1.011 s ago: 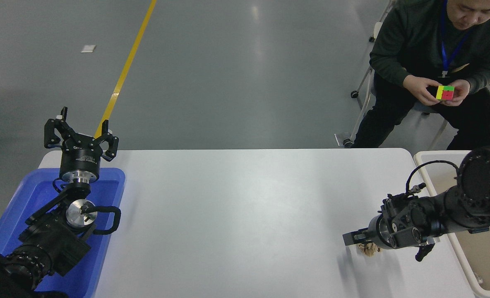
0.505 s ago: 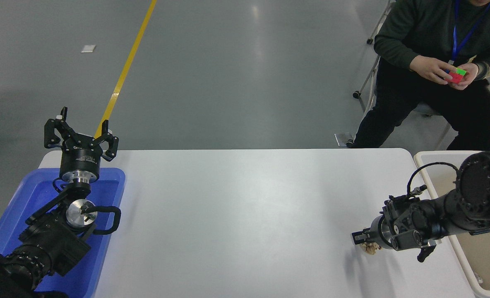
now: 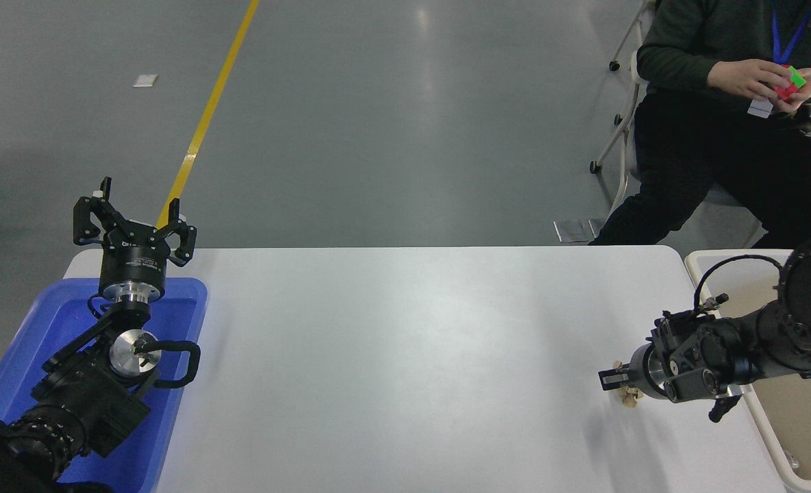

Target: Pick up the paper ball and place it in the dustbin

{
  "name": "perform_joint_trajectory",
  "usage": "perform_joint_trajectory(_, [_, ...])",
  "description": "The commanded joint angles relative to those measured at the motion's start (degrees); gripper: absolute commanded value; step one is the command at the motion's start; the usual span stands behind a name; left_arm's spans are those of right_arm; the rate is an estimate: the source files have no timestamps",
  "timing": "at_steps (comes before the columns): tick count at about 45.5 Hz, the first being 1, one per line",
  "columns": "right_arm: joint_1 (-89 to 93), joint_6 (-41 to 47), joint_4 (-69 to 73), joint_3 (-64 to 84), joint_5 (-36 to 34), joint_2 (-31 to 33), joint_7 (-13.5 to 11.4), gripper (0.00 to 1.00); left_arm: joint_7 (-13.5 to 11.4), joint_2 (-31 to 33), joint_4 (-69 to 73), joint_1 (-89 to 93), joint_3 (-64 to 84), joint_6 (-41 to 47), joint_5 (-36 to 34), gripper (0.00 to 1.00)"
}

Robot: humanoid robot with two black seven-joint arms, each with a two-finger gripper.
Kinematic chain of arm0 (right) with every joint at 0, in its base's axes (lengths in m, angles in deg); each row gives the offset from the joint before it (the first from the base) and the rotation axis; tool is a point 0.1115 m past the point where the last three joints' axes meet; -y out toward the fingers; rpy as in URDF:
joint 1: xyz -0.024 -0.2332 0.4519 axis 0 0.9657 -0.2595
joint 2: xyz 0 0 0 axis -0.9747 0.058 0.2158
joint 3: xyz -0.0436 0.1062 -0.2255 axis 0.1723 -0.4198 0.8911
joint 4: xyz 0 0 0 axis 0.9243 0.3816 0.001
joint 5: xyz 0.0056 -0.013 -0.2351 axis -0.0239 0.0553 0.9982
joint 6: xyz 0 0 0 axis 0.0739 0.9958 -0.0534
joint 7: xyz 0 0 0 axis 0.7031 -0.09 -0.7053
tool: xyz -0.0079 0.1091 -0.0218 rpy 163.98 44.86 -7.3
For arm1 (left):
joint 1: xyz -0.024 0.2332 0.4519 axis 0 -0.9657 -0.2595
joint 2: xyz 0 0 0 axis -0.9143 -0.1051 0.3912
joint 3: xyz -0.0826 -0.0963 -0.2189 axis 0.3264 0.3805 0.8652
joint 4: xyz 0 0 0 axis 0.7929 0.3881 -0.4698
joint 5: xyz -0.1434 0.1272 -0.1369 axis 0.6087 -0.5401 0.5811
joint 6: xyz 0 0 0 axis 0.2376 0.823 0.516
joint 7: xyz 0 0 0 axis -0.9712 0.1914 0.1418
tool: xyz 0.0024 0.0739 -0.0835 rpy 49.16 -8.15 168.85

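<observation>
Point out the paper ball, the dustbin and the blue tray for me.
paper ball (image 3: 629, 398): head view, the tan bit showing under the right hand.
dustbin (image 3: 694, 261): head view, its white rim at the far left corner.
blue tray (image 3: 188, 311): head view, its right wall.

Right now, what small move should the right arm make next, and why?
Probably carry on sideways toward the dustbin: the right gripper appears to hold the paper ball over the table, short of the bin's rim.
</observation>
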Motion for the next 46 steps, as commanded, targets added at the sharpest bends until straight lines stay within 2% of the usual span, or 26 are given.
perform_joint_trajectory(1, [-15.7, 3.0, 11.1, 2.4, 3.0, 8.0, 0.0, 0.0, 0.0, 0.0, 0.0, 0.0, -0.1, 0.0, 0.0, 0.99])
perform_joint_trajectory(9, [-32.0, 7.1, 21.0, 8.3, 4.2, 10.9, 0.0, 0.0, 0.0, -0.1, 0.0, 0.0, -0.1, 0.0, 0.0, 0.99])
perform_joint_trajectory(21, [-52.5, 24.6, 23.2, 10.4, 7.8, 15.6, 0.0, 0.0, 0.0, 0.0, 0.0, 0.0, 0.0, 0.0, 0.0, 0.99])
perform_joint_trajectory(29, [-61.8, 33.4, 23.0, 10.3, 8.1, 16.2, -0.1, 0.0, 0.0, 0.0, 0.0, 0.0, -0.1, 0.0, 0.0, 0.99])
perform_joint_trajectory(40, [-63.4, 35.0, 20.9, 10.4, 8.1, 16.4, -0.3, 0.0, 0.0, 0.0, 0.0, -0.1, 0.0, 0.0, 0.0, 0.99])
perform_joint_trajectory(46, [-59.2, 31.9, 17.3, 9.8, 8.1, 20.1, -0.6, 0.0, 0.0, 0.0, 0.0, 0.0, 0.0, 0.0, 0.0, 0.99])
